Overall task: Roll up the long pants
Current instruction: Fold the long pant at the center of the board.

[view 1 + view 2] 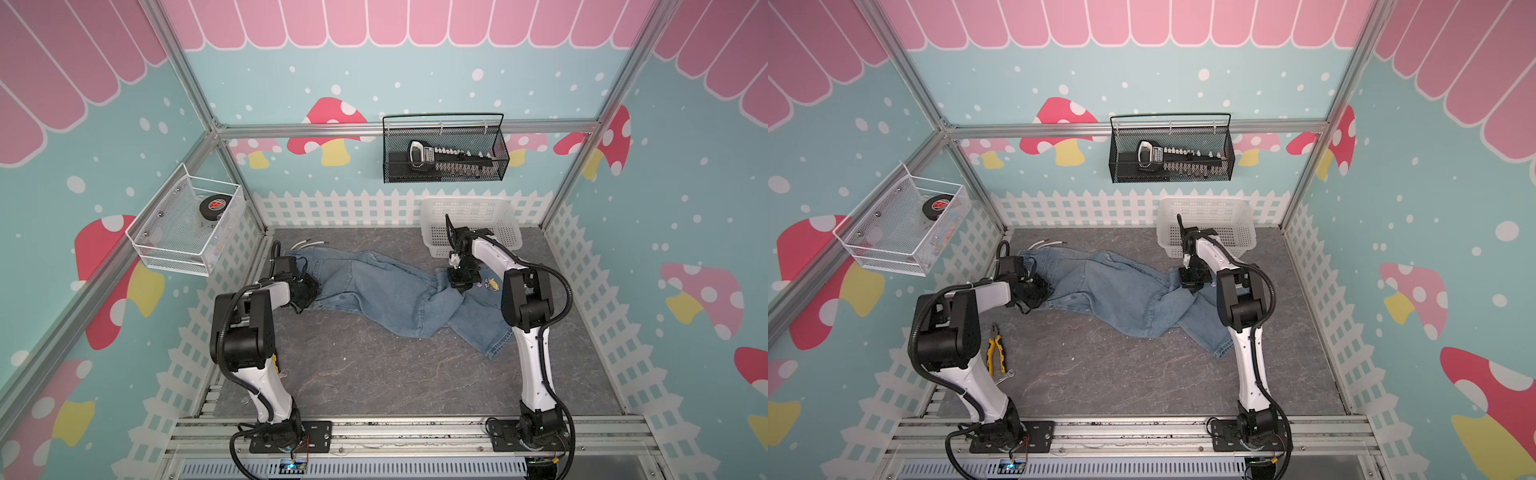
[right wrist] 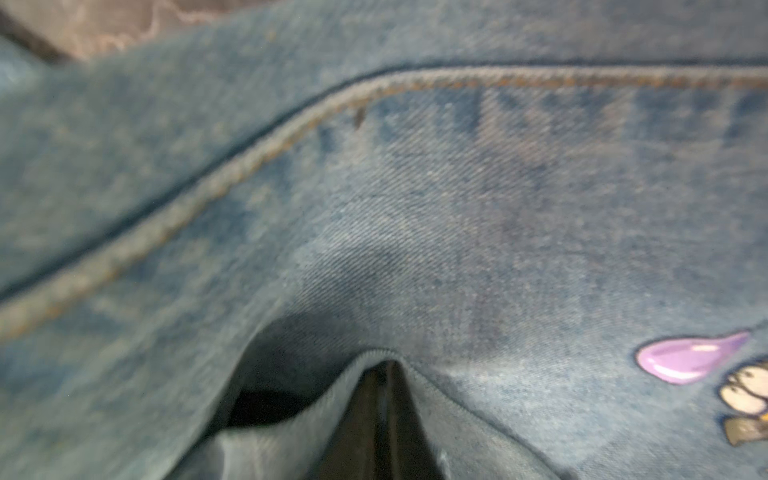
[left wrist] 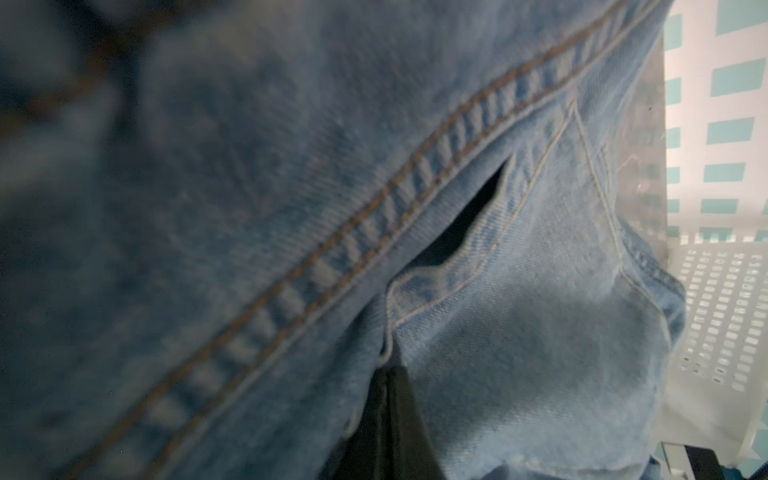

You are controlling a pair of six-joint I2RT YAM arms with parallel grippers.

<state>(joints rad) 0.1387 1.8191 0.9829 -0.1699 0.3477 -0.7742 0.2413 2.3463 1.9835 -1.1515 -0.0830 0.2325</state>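
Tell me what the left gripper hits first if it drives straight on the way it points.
The pants: the left gripper seems shut on a denim fold, so it would only press deeper into cloth. The basket lies well beyond.

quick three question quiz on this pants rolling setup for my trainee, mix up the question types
1. True or false: the long pants are already rolled up.
2. The left tool is pinching: A the drawstring, B denim near a pocket, C nothing.
3. What lies in the white wire basket?

Key: 1 false, they lie sprawled out; 2 B; 3 a black puck.
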